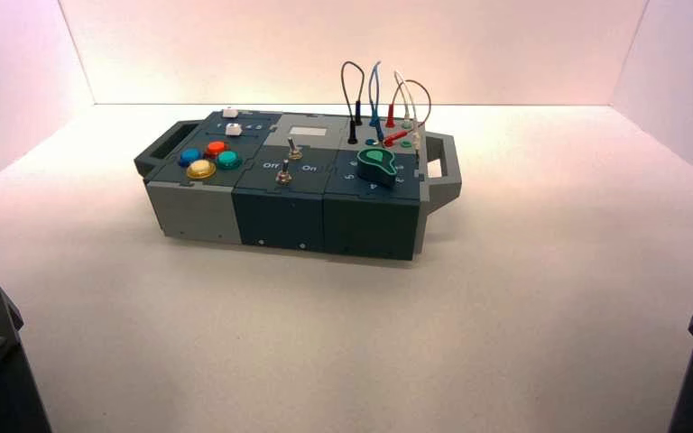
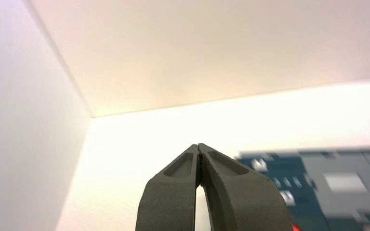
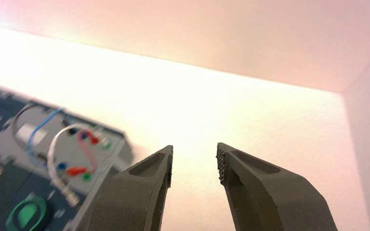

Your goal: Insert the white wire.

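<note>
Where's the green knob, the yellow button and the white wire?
Green knob (image 1: 376, 166): high view, on its top.
Yellow button (image 1: 200, 170): high view, on its middle.
White wire (image 3: 51, 155): right wrist view, on its loop.

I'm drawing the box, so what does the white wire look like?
The white wire is thin and smooth, bent into a tall loop over the box's far right part, beside the red and blue wires. One end reaches the sockets at the back. The other has a pale plug that hangs toward the green knob. No gripper touches it.
</note>
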Action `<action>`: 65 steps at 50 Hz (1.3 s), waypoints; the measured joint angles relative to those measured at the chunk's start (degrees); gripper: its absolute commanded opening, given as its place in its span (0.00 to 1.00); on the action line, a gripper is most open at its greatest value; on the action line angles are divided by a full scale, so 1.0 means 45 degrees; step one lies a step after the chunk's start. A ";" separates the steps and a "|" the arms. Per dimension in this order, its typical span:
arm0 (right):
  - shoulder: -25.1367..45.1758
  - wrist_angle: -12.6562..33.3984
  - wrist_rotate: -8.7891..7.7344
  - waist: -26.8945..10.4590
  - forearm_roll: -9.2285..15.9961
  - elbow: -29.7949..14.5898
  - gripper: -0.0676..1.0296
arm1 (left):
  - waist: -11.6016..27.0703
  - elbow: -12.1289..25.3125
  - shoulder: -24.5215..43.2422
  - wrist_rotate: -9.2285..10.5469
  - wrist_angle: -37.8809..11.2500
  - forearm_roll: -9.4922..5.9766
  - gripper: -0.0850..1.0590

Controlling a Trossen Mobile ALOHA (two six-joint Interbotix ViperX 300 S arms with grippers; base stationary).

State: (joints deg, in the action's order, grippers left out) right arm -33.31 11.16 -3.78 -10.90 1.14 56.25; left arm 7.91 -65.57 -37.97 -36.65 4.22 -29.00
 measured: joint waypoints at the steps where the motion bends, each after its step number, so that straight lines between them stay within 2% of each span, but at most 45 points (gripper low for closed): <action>1: 0.0000 0.0098 0.0000 -0.0078 -0.0020 -0.0039 0.51 | 0.0098 0.0039 0.0000 -0.0078 -0.0156 0.0020 0.05; 8: -0.0078 0.1113 -0.0020 -0.0762 0.0000 -0.0352 0.51 | 0.0938 0.0312 0.0000 -0.1035 -0.1211 0.0117 0.05; 12: -0.0039 0.1641 -0.0039 -0.1152 -0.0020 -0.0449 0.51 | 0.1348 0.0371 0.0020 -0.1328 -0.1582 0.0117 0.05; 19: 0.0332 0.2559 -0.0039 -0.1875 -0.0020 -0.0723 0.51 | 0.1797 0.0527 0.0000 -0.1484 -0.2285 0.0117 0.05; 24: 0.0801 0.3262 -0.0039 -0.2520 0.0000 -0.0938 0.51 | 0.1953 0.0840 -0.0020 -0.1602 -0.3281 0.0137 0.05; 29: 0.1465 0.3867 -0.0098 -0.3105 0.0000 -0.1152 0.51 | 0.2109 0.1211 -0.0020 -0.1973 -0.4297 0.0137 0.05; 31: 0.1504 0.3887 -0.0098 -0.3125 0.0000 -0.1152 0.51 | 0.2109 0.1211 -0.0020 -0.1973 -0.4297 0.0137 0.05; 33: 0.1992 0.4121 -0.0254 -0.3320 0.0000 -0.1270 0.51 | 0.2246 0.1406 -0.0020 -0.2285 -0.4961 0.0137 0.05; 37: 0.2520 0.4375 -0.0410 -0.3477 0.0000 -0.1523 0.51 | 0.2383 0.1523 -0.0039 -0.2500 -0.5488 0.0117 0.05; 53: 0.4160 0.5039 -0.0508 -0.4023 0.0195 -0.2559 0.52 | 0.2813 0.1719 0.0039 -0.2559 -0.6855 0.0078 0.05; 65: 0.5449 0.5039 -0.0508 -0.4473 0.0449 -0.3008 0.52 | 0.3145 0.1797 0.0273 -0.2578 -0.7070 0.0059 0.05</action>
State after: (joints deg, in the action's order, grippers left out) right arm -8.79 33.84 -6.06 -31.03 3.16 42.71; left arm 22.06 -57.48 -36.74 -48.25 -27.60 -28.74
